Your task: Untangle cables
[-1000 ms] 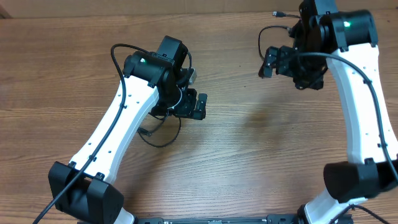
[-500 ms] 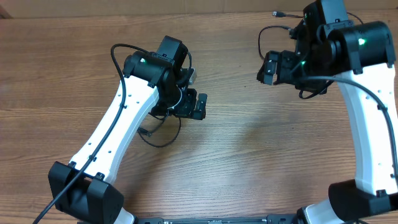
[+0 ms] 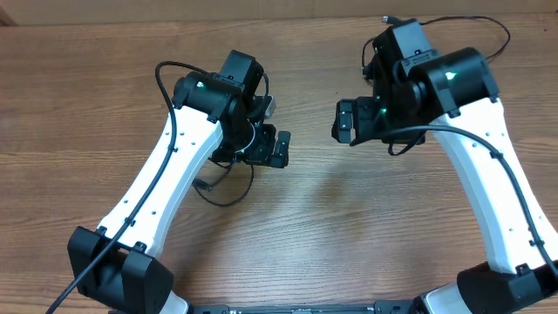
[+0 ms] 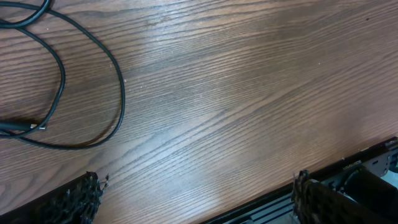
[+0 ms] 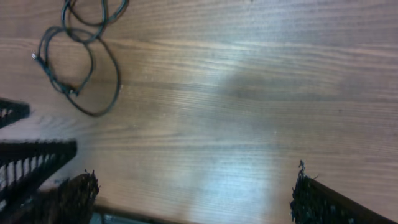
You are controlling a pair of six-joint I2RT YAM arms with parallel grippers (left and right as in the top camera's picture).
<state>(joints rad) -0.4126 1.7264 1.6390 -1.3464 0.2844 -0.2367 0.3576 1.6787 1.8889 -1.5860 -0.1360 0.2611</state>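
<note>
Both my arms bend over the table [image 3: 331,235]. My left end effector [image 3: 277,148] and right end effector [image 3: 347,122] are spread wide (nothing held). Cables [image 3: 228,199] loop beneath my left arm, with another strand [image 3: 488,22] behind my right.

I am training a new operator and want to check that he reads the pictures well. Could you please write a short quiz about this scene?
1. True or false: the left hand is gripping a cable.
2. In the left wrist view, where does the cable loop lie? A: at the left edge. B: in the middle. C: at the right edge.
3. Which hands stand open: the left, the right hand, or both?
Key: 1 false; 2 A; 3 both.
</note>
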